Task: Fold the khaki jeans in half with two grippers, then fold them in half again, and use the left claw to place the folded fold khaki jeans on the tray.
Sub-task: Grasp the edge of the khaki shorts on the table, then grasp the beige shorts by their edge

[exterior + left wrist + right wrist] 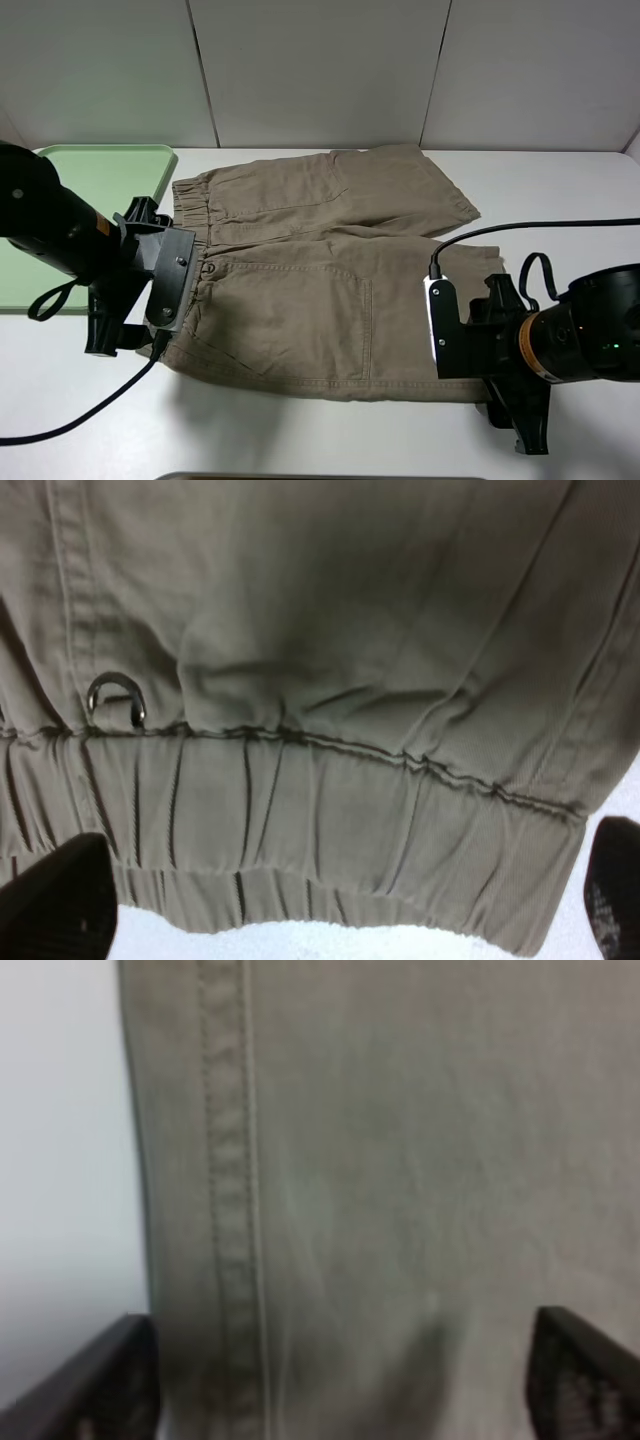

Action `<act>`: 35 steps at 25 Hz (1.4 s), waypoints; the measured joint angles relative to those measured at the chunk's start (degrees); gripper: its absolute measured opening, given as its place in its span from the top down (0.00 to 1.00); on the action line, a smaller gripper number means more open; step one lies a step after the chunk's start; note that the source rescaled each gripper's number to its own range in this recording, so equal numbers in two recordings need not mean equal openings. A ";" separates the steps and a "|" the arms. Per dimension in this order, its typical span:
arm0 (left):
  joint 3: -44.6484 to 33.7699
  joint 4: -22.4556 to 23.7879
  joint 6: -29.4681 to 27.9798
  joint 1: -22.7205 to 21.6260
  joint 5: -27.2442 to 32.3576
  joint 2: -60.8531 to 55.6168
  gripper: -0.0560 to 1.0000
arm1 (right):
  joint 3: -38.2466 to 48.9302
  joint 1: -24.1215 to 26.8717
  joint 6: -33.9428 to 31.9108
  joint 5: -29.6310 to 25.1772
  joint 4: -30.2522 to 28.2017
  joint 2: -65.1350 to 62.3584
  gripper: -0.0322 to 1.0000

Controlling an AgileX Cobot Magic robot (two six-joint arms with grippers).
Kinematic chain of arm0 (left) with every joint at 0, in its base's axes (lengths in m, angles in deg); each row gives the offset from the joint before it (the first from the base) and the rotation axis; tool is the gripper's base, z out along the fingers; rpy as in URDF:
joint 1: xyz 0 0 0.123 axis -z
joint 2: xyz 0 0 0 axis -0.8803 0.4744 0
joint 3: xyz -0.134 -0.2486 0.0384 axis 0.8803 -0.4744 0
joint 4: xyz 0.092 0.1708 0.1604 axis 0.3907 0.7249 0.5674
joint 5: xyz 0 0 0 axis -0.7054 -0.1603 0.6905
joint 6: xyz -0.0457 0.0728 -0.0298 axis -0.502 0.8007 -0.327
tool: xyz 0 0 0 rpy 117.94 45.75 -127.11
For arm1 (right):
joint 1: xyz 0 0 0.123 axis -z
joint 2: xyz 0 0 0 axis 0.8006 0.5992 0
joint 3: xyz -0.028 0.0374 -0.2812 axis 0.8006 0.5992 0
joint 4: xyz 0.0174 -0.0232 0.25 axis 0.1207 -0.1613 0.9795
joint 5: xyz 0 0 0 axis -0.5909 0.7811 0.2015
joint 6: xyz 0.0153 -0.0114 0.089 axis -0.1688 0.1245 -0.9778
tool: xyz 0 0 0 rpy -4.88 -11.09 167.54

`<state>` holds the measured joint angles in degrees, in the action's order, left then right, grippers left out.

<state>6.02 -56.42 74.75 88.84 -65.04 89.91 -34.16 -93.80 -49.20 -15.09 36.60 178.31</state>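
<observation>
Khaki jeans point(320, 270) flat, unfolded on white table point(560, 190), waistband end just beside tray point(100, 165). L claw point(330, 920) fingers point(50, 905) spread wide, waistband btwn them. R gripper point(340, 1385) fingers point(590, 1375) spread, leg hem btwn. Neither pinching cloth yet.

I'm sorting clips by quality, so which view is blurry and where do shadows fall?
Right wrist view: soft focus, stitching on the khaki jeans smeared. Left wrist view: sharper, waistband gathers crisp. Exterior high view: sharp, evenly lit, faint shadow on the table by the jeans.
</observation>
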 joint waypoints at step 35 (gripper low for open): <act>-0.42 7.88 1.38 0.00 8.37 2.85 0.10 | -1.43 -0.43 -0.06 -2.57 -1.72 4.87 0.97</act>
<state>5.60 -48.54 76.13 88.84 -56.67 92.76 -35.58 -94.23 -49.26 -17.66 34.88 183.18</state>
